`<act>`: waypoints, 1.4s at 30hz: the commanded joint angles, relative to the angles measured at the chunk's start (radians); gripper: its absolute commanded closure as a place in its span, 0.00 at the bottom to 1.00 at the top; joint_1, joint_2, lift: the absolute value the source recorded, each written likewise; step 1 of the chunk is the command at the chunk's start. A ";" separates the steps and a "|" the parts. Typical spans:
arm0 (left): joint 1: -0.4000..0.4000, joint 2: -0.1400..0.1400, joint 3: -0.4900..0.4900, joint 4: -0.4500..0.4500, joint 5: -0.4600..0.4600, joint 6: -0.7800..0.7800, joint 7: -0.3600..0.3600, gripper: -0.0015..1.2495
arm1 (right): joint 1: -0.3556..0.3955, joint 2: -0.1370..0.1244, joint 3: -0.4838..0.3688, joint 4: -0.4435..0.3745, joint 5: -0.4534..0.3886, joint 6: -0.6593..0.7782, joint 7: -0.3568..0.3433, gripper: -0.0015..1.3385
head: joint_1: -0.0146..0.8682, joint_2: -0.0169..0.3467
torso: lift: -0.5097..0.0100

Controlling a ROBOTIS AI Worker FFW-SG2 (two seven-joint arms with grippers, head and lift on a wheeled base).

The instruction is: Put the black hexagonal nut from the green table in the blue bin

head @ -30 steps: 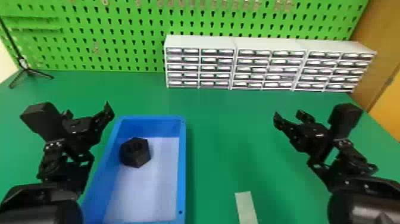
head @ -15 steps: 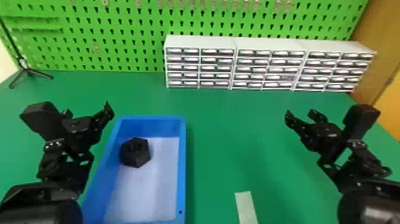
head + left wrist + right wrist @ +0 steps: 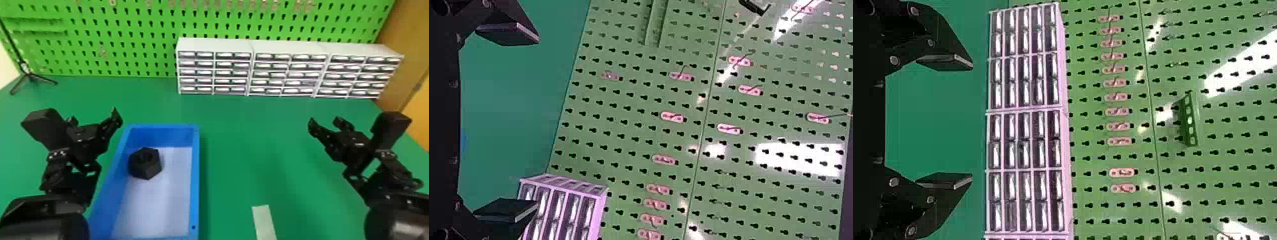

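Jaws of left gripper (image 3: 94,117) and right gripper (image 3: 325,122) gape wide, empty, the black nut (image 3: 145,163) inside the blue bin (image 3: 195,178) beside the left pair, past the raised wall (image 3: 115,182), with drawer cabinets (image 3: 287,48) beyond both pairs and a pale strip (image 3: 264,223) on the bench (image 3: 249,143) between.

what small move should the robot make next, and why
Probably ease the right gripper slightly outward to rest and leave the left gripper alone: the black hexagonal nut lies inside the blue bin, and both grippers are open and empty, one to each side of it, so the placing looks done.
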 commanded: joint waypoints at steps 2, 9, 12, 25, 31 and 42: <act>0.000 -0.001 0.000 0.000 -0.003 -0.002 0.000 0.10 | -0.007 -0.002 0.005 0.000 0.003 0.000 -0.001 0.35 | 0.80 0.07 | 0.79; -0.006 -0.004 -0.003 0.002 -0.004 -0.002 0.000 0.10 | -0.012 -0.012 0.014 0.000 -0.002 0.000 -0.001 0.35 | 0.80 0.07 | 0.79; -0.006 -0.004 -0.004 0.002 -0.003 -0.004 0.000 0.10 | -0.012 -0.019 0.019 -0.002 -0.005 0.000 0.000 0.35 | 0.80 0.07 | 0.79; -0.008 -0.004 -0.003 0.002 -0.003 -0.004 0.000 0.10 | -0.012 -0.017 0.022 -0.002 -0.006 0.002 -0.001 0.35 | 0.80 0.07 | 0.79; -0.011 -0.004 -0.001 0.002 -0.003 -0.004 0.000 0.10 | -0.009 -0.016 0.017 -0.002 -0.006 0.002 0.000 0.35 | 0.80 0.07 | 0.79; -0.016 -0.004 0.003 0.002 -0.003 -0.008 -0.001 0.10 | -0.007 -0.009 0.016 -0.002 -0.005 0.002 -0.001 0.35 | 0.80 0.07 | 0.79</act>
